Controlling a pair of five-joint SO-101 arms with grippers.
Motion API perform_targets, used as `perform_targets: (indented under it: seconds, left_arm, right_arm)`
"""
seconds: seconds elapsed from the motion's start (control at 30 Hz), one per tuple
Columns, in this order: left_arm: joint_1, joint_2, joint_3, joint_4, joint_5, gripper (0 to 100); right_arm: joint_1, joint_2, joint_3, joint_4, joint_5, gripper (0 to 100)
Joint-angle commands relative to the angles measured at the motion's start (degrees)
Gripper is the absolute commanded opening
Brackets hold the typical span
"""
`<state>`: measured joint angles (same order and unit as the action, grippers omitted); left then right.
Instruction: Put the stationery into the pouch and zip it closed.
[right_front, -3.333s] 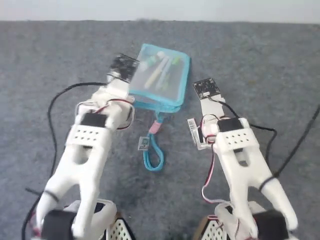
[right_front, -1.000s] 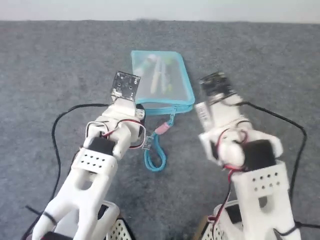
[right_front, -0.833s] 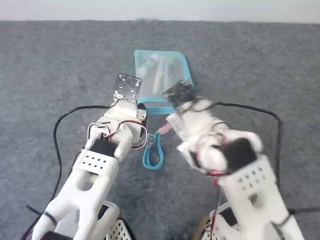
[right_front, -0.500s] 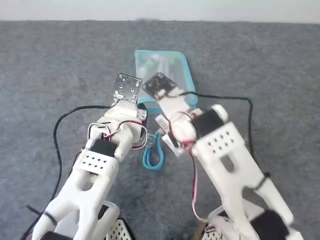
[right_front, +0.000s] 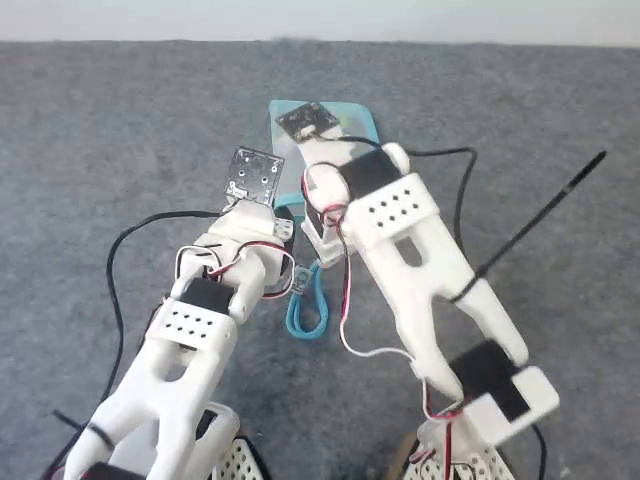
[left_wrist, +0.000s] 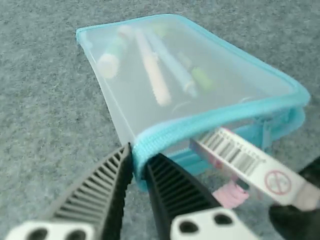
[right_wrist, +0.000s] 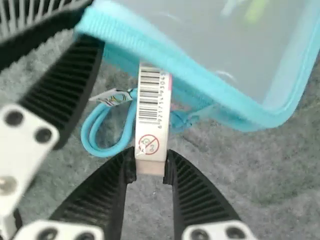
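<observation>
pouch (left_wrist: 200, 90) flat on desk (right_front: 120, 110), centre-far, zip edge facing near, pens (left_wrist: 150, 65) inside lying near-far | left end effector (left_wrist: 137, 157) clamped on near-left corner | right end effector (right_wrist: 149, 162) pinching barcoded eraser (right_wrist: 150, 110) at near edge

Grey fuzzy table (right_front: 120, 110), only a few things on it

A see-through pouch (left_wrist: 185, 85) with teal edging lies flat toward the far side. Its blue strap loop (right_front: 305, 318) trails onto the felt closer to the arm bases, and a black cable (right_front: 112, 262) snakes over the left part.
</observation>
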<state>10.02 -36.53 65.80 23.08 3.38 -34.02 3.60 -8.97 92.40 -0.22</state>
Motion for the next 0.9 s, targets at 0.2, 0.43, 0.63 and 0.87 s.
perform_targets:
  seconds: [0.2, 0.43, 0.63, 0.87]
  left_arm:
    - [0.8, -2.6, -0.7, -2.0, 0.7, 1]
    - [0.8, -2.6, -0.7, -2.0, 0.7, 1]
    - [0.8, -2.6, -0.7, -2.0, 0.7, 1]
    - [0.4, -2.6, 0.3, -2.2, 0.6, 1]
  right_arm:
    - [2.7, 4.1, -9.1, -2.1, -5.5, 0.7]
    - [3.4, 4.6, -9.1, -7.4, -5.6, 20.7]
    - [3.5, 4.5, -9.1, -11.1, -5.6, 22.3]
    - [6.8, 2.7, -8.5, -3.6, -2.2, 12.8]
